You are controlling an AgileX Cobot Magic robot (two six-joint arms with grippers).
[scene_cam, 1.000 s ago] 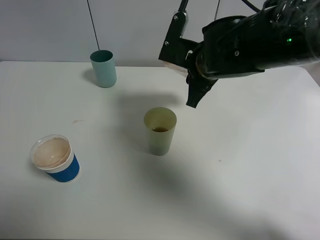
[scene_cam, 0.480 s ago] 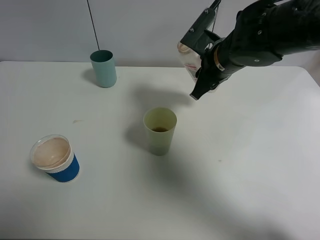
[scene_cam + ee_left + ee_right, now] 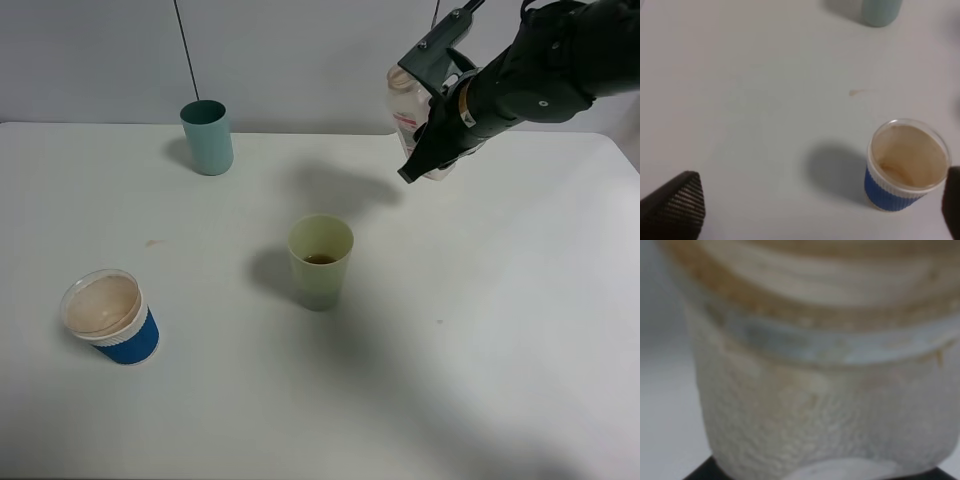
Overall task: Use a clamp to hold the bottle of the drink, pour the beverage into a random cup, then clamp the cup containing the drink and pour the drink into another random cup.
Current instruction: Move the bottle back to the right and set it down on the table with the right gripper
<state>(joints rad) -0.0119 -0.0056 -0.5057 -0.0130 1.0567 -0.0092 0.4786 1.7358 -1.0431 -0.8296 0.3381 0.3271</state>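
My right gripper, the clamp, is shut on the bottle and holds it in the air above the back right of the table, close to upright. The right wrist view is filled by the bottle's translucent body, blurred. The pale yellow-green cup stands at the table's middle with a little brown beverage at its bottom. The teal cup stands at the back left and also shows in the left wrist view. My left gripper is open above the table's front left, holding nothing.
A squat white cup with a blue sleeve stands at the front left, brown-stained inside, well below my left gripper's fingertip. A small brown spot marks the white table. A thin black cable hangs behind the teal cup.
My right arm has swung to the right, away from the yellow-green cup, carrying the bottle from a tilt to near upright. The cups have not moved.
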